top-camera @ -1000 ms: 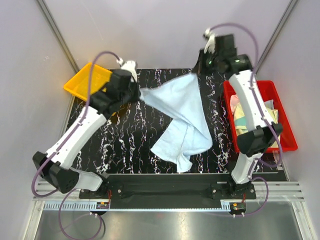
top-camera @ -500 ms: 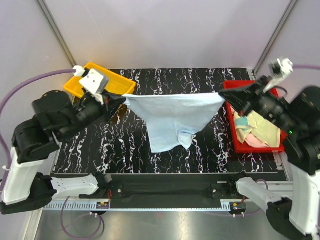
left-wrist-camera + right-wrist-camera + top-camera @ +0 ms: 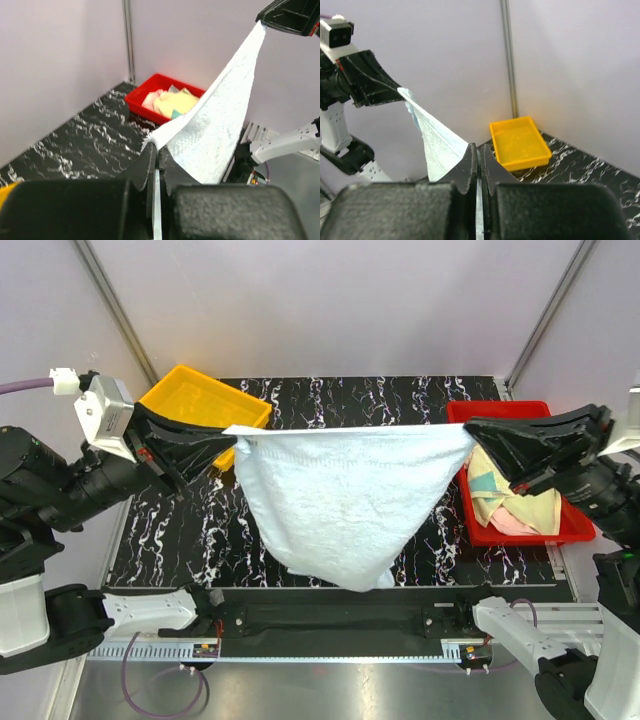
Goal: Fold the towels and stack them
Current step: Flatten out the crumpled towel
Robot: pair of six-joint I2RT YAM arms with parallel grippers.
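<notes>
Your left fingers (image 3: 190, 440) pinch one top corner of the light blue towel (image 3: 340, 495), pressed tight; your right fingers (image 3: 520, 440) pinch the other, with the edge stretched taut between them.

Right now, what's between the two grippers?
The light blue towel, its top edge stretched straight from left gripper to right gripper, the rest hanging. Top view shows it.

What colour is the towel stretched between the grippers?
Pale blue; the towel shows best in the top external view.

R end effector (image 3: 478, 149) – clamped on towel (image 3: 436, 145) | yellow tray (image 3: 519, 142) beyond
</notes>
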